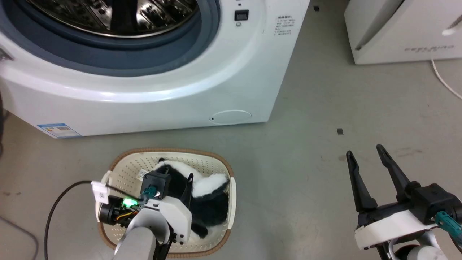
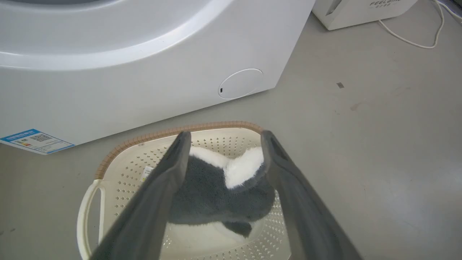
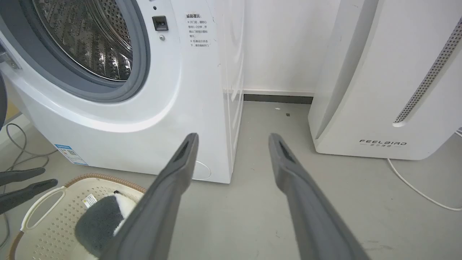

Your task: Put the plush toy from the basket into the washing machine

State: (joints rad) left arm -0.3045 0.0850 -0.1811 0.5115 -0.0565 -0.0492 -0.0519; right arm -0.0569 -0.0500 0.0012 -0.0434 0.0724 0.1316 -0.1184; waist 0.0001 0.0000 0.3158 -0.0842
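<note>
The black and white plush toy lies in the cream basket on the floor in front of the washing machine. The machine's porthole is open onto the steel drum. My left gripper hangs over the basket, open. In the left wrist view the left gripper has its fingers still above the plush toy and the basket. My right gripper is open and holds nothing above bare floor to the right. The right gripper points at the washing machine's corner.
A white FEELBIRD appliance stands at the back right, with a white cable trailing on the floor. A black cable runs from my left arm across the floor on the left. Grey floor lies between the basket and my right gripper.
</note>
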